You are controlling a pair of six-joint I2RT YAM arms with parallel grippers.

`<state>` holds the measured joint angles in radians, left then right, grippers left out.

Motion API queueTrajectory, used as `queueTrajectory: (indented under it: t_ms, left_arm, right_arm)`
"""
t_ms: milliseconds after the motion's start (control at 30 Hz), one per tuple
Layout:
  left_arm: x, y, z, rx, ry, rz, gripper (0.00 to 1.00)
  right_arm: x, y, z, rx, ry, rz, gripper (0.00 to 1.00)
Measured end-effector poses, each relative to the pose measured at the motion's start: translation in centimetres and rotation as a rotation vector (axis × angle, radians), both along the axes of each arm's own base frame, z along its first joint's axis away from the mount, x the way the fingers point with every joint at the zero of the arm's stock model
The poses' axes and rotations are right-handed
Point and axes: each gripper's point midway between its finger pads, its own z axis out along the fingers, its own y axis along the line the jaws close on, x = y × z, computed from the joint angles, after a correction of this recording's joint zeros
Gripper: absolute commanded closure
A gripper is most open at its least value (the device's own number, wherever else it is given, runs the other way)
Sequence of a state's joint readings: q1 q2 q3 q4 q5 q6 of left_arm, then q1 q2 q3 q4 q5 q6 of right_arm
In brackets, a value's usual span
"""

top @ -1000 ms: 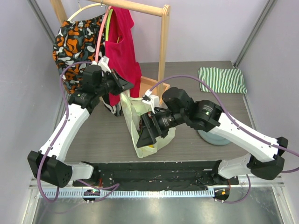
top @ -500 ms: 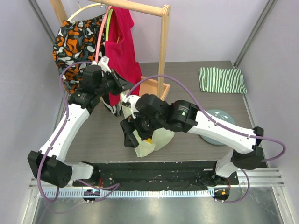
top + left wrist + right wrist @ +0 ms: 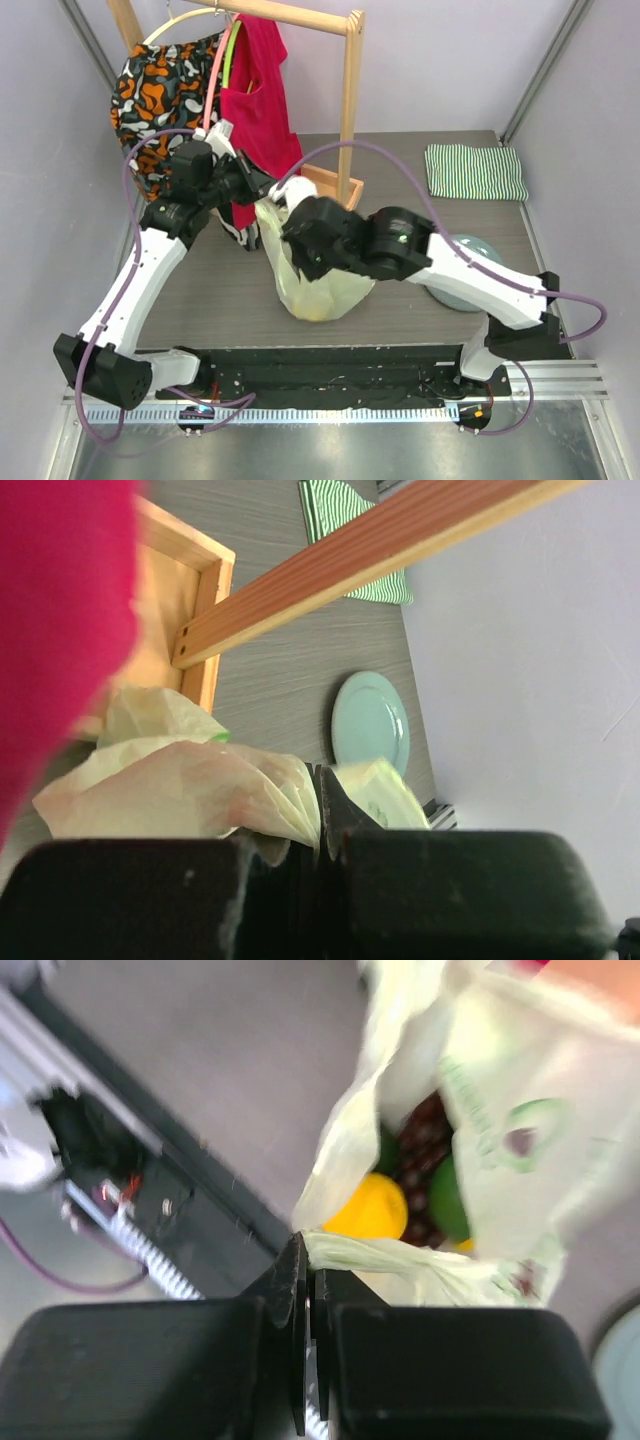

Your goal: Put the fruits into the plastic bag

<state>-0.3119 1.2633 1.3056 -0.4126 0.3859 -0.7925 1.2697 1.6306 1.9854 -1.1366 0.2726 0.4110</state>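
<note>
The pale-green plastic bag [image 3: 318,285] stands between the arms at the table's middle. My left gripper [image 3: 267,192] is shut on its upper rim; in the left wrist view the crinkled film [image 3: 190,785] is pinched between the closed jaws [image 3: 322,780]. My right gripper [image 3: 298,252] is shut on the near rim of the bag [image 3: 520,1130], with a twisted strip of plastic caught at its tips [image 3: 308,1250]. Through the bag's mouth I see fruits inside: a yellow citrus [image 3: 368,1207], dark grapes [image 3: 420,1155] and a green avocado [image 3: 450,1200].
A wooden clothes rack [image 3: 350,100] stands behind the bag, with a red garment [image 3: 262,100] and a patterned one [image 3: 160,85] hanging on it. A grey-green plate [image 3: 470,246] lies to the right, partly under my right arm. A striped cloth [image 3: 475,172] lies at the back right.
My right gripper was open at the bag's front; it moved toward the back of the table and has shut on the near rim. The bag now stands fuller and more upright. The left gripper kept its hold.
</note>
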Motion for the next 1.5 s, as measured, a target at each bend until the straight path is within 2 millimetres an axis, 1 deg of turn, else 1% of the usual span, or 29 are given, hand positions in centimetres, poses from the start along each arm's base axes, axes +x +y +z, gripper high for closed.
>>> queueTrajectory:
  t_ms: [33,67,100,133,167,233,300,333,367,400,467,600,667,767,867,933,1033,1100,1133,1167,1200,1233,1267,1300,1333,1367,1400,1467,1500]
  left_arm:
    - [-0.4,0.2,0.4,0.009,-0.017,-0.005,1.00]
    - [-0.8,0.3,0.9,0.011,-0.030,-0.007,1.00]
    - [-1.2,0.5,1.8,0.012,-0.048,-0.010,1.00]
    - [-1.6,0.6,2.9,0.010,-0.073,-0.013,1.00]
    - [-2.1,0.7,4.5,0.002,-0.107,-0.016,1.00]
    - [-3.0,0.8,7.5,-0.022,-0.162,-0.031,1.00]
    - [-4.0,0.7,10.6,-0.052,-0.219,-0.052,1.00]
    - [-4.5,0.6,11.7,-0.066,-0.239,-0.065,1.00]
    - [-4.9,0.5,12.6,-0.080,-0.252,-0.077,1.00]
    - [-5.3,0.4,13.2,-0.091,-0.257,-0.088,1.00]
    - [-5.8,0.2,13.5,-0.103,-0.251,-0.105,1.00]
    - [-6.1,-0.2,12.4,-0.113,-0.182,-0.126,1.00]
    - [-6.0,-0.3,11.8,-0.115,-0.145,-0.130,1.00]
    - [-6.0,-0.6,11.1,-0.125,-0.097,-0.137,1.00]
    - [-6.1,-0.7,10.7,-0.134,-0.078,-0.137,1.00]
    - [-6.0,-0.7,10.1,-0.130,-0.066,-0.136,1.00]
    - [-5.9,-0.7,7.7,-0.115,-0.018,-0.132,1.00]
    - [-5.6,-0.6,6.0,-0.099,0.016,-0.125,1.00]
    - [-5.5,-0.6,5.0,-0.087,0.035,-0.120,1.00]
    - [-5.4,-0.5,4.1,-0.073,0.049,-0.114,1.00]
    - [-5.3,-0.4,3.5,-0.062,0.059,-0.109,1.00]
    - [-5.2,-0.2,2.9,-0.049,0.067,-0.103,1.00]
    - [-5.2,-0.2,2.7,-0.039,0.064,-0.101,0.98]
    - [-5.1,-0.1,2.6,-0.031,0.057,-0.099,0.87]
    - [-5.0,0.0,2.6,-0.024,0.050,-0.096,0.76]
    - [-5.0,0.1,2.6,-0.014,0.038,-0.097,0.66]
    - [-5.0,0.2,2.7,-0.007,0.028,-0.094,0.50]
    - [-5.1,0.5,2.9,0.006,0.006,-0.088,0.33]
    - [-5.1,0.6,3.0,0.016,-0.008,-0.088,0.17]
  right_arm:
    - [0.7,-0.5,1.7,0.020,-0.049,-0.025,0.99]
    - [1.6,-1.1,3.9,0.054,-0.103,-0.058,0.99]
    - [2.3,-1.8,5.8,0.087,-0.147,-0.086,0.99]
    - [3.0,-3.0,8.2,0.131,-0.198,-0.120,0.99]
    - [3.9,-4.8,10.9,0.181,-0.251,-0.163,0.99]
    - [5.7,-9.0,14.7,0.253,-0.322,-0.266,0.99]
    - [7.4,-13.3,17.3,0.306,-0.379,-0.377,0.99]
    - [8.1,-15.2,18.2,0.319,-0.405,-0.430,0.99]
    - [8.6,-16.4,18.7,0.325,-0.423,-0.464,0.99]
    - [8.8,-17.2,18.9,0.328,-0.435,-0.484,0.99]
    - [9.3,-18.1,18.9,0.315,-0.450,-0.504,0.99]
    - [11.3,-19.2,17.9,0.265,-0.462,-0.559,0.99]
    - [12.9,-18.9,16.7,0.228,-0.450,-0.579,0.99]
    - [14.5,-18.2,15.5,0.201,-0.431,-0.588,0.99]
    - [15.1,-18.0,14.9,0.196,-0.422,-0.589,0.99]
    - [15.4,-18.0,14.4,0.194,-0.418,-0.591,0.99]
    - [16.1,-18.2,12.6,0.164,-0.393,-0.602,0.99]
    - [16.7,-18.5,11.2,0.136,-0.373,-0.613,0.99]
    - [17.2,-18.5,9.9,0.116,-0.354,-0.617,0.99]
    - [17.4,-18.7,9.4,0.107,-0.347,-0.623,0.98]
    - [17.5,-18.7,8.8,0.099,-0.337,-0.626,0.97]
    - [17.8,-18.8,8.1,0.091,-0.325,-0.630,0.94]
    - [18.0,-18.8,7.6,0.085,-0.315,-0.632,0.92]
    - [18.1,-18.8,7.2,0.085,-0.306,-0.632,0.89]
    - [18.2,-18.7,7.0,0.086,-0.301,-0.633,0.81]
    - [18.3,-18.7,6.9,0.088,-0.298,-0.632,0.77]
    - [18.3,-18.6,6.9,0.095,-0.297,-0.631,0.72]
    - [18.2,-18.5,7.3,0.111,-0.304,-0.627,0.57]
    - [18.2,-18.5,7.5,0.120,-0.307,-0.625,0.46]
